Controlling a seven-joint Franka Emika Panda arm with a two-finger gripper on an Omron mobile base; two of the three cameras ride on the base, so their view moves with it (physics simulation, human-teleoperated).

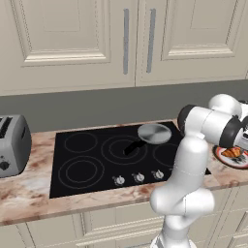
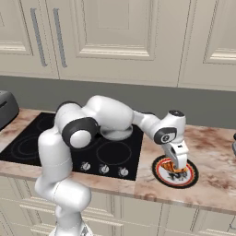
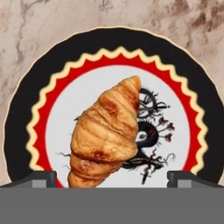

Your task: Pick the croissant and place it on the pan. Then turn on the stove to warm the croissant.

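Observation:
The croissant (image 3: 107, 135), golden-brown and ridged, lies on a round red-rimmed plate (image 3: 26, 109) with a black outer band. My gripper (image 3: 113, 178) hangs straight over it, open, one dark fingertip (image 3: 43, 177) on each side of the pastry and apart from it. From the right base view the gripper (image 2: 178, 170) is low over the croissant (image 2: 171, 166), just right of the stove (image 2: 27, 145). The pan (image 1: 154, 133), grey with a black handle, sits on the back right burner of the stove (image 1: 92, 162); my arm partly hides the pan (image 2: 117, 134) in the right base view.
The plate (image 1: 231, 160) rests on the marble counter (image 1: 29, 193) right of the cooktop. Small silver knobs (image 1: 138, 178) line the stove's front edge. A grey toaster (image 1: 12, 145) stands at the far left. Cream cabinets hang above.

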